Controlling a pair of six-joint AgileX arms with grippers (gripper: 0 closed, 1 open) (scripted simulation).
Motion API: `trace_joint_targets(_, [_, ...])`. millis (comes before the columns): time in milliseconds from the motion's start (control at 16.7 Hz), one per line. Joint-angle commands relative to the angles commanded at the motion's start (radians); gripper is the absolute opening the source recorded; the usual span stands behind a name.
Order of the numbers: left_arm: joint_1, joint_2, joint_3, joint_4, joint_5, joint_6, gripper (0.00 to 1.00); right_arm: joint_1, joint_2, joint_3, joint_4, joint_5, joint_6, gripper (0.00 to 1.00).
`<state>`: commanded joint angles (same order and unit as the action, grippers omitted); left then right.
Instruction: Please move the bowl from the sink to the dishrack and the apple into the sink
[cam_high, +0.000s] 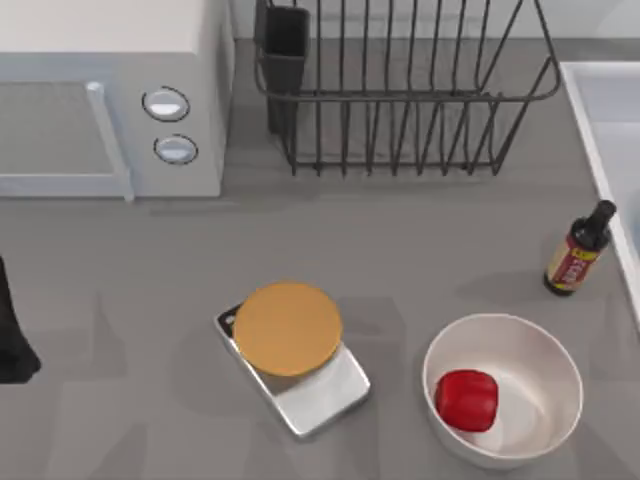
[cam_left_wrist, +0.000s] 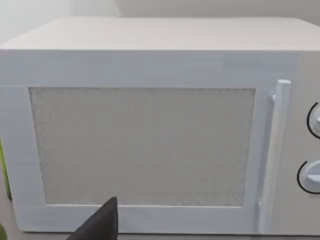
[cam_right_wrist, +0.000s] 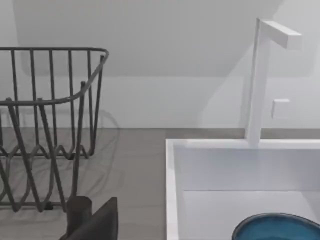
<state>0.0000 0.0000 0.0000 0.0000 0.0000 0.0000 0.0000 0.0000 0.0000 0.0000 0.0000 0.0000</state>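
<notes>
The left gripper (cam_high: 12, 345) sits at the bench's (cam_high: 130, 300) left edge facing the microwave (cam_left_wrist: 150, 135); I cannot tell its state. The right gripper's (cam_right_wrist: 92, 222) state is likewise unclear, near the dishrack (cam_right_wrist: 50, 125) and the sink (cam_right_wrist: 172, 170), which holds the bowl (cam_right_wrist: 277, 227). The apple (cam_high: 466, 400) lies in the white bowl (cam_high: 540, 370) beside a sauce bottle (cam_high: 578, 250).

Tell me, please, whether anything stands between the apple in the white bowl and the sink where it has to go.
The apple lies inside the white bowl, so that bowl's wall surrounds it. A dark sauce bottle stands upright on the table between the white bowl and the sink rim at the table's right. Nothing else visible intervenes.
</notes>
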Motion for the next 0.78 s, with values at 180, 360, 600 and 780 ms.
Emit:
trace_joint_targets(180, [0.000, 0.000, 0.000, 0.000, 0.000, 0.000, 1.00, -0.003, 0.009, 0.009, -0.004, 0.002, -0.002, 1.00])
trace_joint_targets(360, [0.000, 0.000, 0.000, 0.000, 0.000, 0.000, 1.00, -0.027, 0.093, 0.090, -0.045, 0.013, -0.018, 1.00])
trace_joint_targets(600, [0.000, 0.000, 0.000, 0.000, 0.000, 0.000, 1.00, -0.076, 0.334, 0.316, -0.163, 0.026, -0.059, 1.00])
trace_joint_targets(780, [0.000, 0.000, 0.000, 0.000, 0.000, 0.000, 1.00, -0.116, 0.587, 0.549, -0.286, 0.027, -0.099, 1.00])
